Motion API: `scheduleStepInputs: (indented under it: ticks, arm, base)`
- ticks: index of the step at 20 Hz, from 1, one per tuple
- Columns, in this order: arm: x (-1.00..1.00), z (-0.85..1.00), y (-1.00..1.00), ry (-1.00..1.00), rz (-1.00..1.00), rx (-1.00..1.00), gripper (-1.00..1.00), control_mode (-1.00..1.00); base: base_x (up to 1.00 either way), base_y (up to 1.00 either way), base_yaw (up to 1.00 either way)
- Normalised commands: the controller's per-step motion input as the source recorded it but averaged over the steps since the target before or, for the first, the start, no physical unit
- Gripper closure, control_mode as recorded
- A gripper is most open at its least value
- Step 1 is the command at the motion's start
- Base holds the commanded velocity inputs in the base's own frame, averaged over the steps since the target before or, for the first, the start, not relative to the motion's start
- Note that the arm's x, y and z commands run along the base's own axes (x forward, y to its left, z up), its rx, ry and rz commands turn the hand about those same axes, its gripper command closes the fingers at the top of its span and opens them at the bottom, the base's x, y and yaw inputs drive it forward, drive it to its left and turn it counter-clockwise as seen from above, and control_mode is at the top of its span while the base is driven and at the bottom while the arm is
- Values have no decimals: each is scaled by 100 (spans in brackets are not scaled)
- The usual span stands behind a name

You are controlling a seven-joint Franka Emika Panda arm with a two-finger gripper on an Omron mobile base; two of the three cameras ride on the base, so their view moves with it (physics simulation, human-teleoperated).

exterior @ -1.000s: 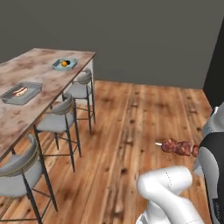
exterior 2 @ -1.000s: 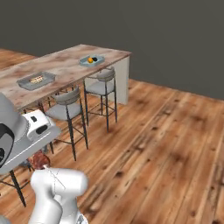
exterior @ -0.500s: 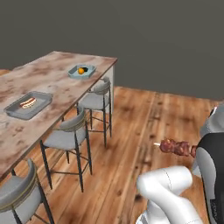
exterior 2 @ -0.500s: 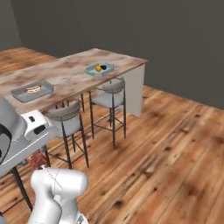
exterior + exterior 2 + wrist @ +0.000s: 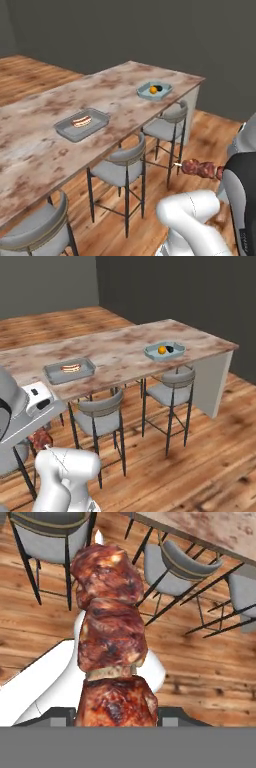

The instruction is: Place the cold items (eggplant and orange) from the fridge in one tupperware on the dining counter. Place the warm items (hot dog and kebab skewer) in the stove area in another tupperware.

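The kebab skewer (image 5: 112, 637) is held clamped between fingers held well apart by the meat, in transit; release is judged due into the grey tupperware (image 5: 82, 124) beside the hot dog (image 5: 81, 121), well ahead.

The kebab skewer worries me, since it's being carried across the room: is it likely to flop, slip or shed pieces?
The kebab skewer probably stays stiff: in the left base view it juts out straight and level. Its meat chunks look glossy, so a grip on them may be slippery. The chunks sit tightly stacked along the stick, so shedding seems unlikely, though rotation in the grip is possible.
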Motion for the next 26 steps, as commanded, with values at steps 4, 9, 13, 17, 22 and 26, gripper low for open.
scheduleStepInputs:
  ticks: [4, 9, 13, 17, 22, 26]
  arm:
    - [0, 0, 0, 0, 0, 0, 100, 100]
    - [0, 0, 0, 0, 0, 0, 100, 100]
    - [0, 0, 0, 0, 0, 0, 100, 100]
    - [0, 0, 0, 0, 0, 0, 100, 100]
    - [3, 0, 0, 1, 0, 0, 100, -100]
    - [70, 0, -2, 6, -4, 0, 100, -100]
  base:
    - [70, 0, 53]
    - [64, 0, 42]
    - [76, 0, 20]
    - [90, -3, 14]
    - [35, 0, 0]
    - [0, 0, 0]
